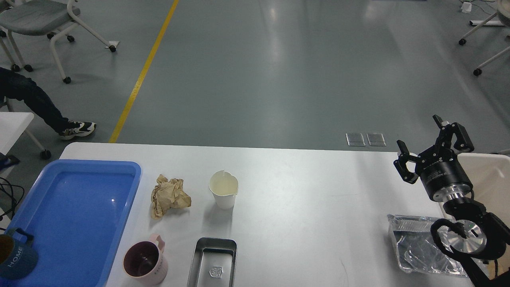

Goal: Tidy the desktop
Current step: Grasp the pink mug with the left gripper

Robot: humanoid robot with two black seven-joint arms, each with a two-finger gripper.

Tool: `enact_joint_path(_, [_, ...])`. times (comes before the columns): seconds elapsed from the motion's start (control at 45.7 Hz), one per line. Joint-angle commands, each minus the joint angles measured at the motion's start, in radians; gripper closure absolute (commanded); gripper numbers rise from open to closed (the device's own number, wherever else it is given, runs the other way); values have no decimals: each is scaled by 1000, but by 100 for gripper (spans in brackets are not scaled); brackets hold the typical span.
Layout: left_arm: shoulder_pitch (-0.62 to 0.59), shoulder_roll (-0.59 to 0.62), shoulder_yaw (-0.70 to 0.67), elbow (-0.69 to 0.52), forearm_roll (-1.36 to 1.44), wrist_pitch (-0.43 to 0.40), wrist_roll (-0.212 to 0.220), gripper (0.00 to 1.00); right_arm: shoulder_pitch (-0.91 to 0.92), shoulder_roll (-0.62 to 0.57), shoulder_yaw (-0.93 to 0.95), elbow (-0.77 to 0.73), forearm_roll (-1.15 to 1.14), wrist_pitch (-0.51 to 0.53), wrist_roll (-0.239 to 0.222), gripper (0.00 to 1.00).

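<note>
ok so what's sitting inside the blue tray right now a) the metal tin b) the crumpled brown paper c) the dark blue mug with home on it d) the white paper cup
c: the dark blue mug sits in the near left corner of the blue tray, while the crumpled paper, white paper cup and metal tin all rest on the desktop outside it.
</note>
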Motion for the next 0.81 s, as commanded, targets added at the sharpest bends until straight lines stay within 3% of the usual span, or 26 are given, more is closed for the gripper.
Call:
enact_joint_path(0.0, [-6,-94,54,-25,170,0,3,4,-3,-2,0,0,0,0,0,0])
enact_joint_path(0.153, [-52,-136,149,-52,279,-1,3,4,-5,-2,-2,0,0,0,0,0])
enact_joint_path(0.525, [-354,-182,492,-55,345,-15,3,6,5,-5,-31,0,-12,0,2,0])
enact_joint_path(0.788, [-425,-232,626,-55,347,-55,22,6,6,-6,-31,-13,-12,0,2,0])
